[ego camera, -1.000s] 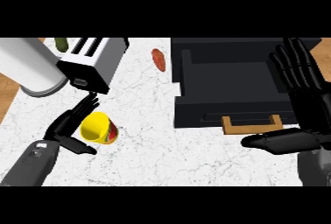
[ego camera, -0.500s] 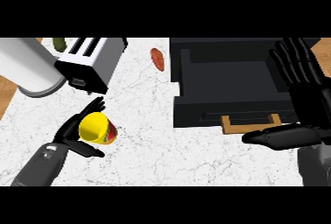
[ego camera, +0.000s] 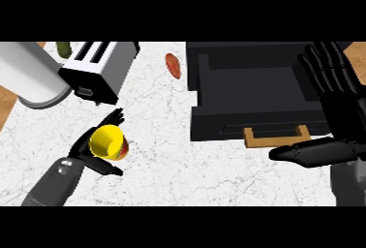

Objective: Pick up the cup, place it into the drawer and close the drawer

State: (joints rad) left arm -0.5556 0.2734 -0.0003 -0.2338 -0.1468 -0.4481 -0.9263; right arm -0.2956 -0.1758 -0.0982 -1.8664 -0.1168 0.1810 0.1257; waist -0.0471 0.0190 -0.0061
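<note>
A yellow cup [ego camera: 109, 142] with a reddish outside stands upright on the white marble counter at the lower left. My left hand [ego camera: 91, 156] is curled round it, with fingers above and the thumb below. The black drawer [ego camera: 250, 97] stands pulled out at the upper right, its inside showing and its tan handle [ego camera: 277, 137] at the front. My right hand [ego camera: 330, 116] is open at the right edge, with straight fingers pointing up beside the drawer and the thumb stretched left near the handle.
A toaster [ego camera: 100, 68] stands at the upper left beside a big white cylinder [ego camera: 32, 72]. A reddish oval object [ego camera: 172, 64] lies left of the drawer. A green item [ego camera: 63, 47] shows at the top edge. Wood [ego camera: 8, 104] shows at the counter's left edge.
The left hand has closed a little more round the cup and the forearm has shifted slightly right. The right hand has barely moved.
</note>
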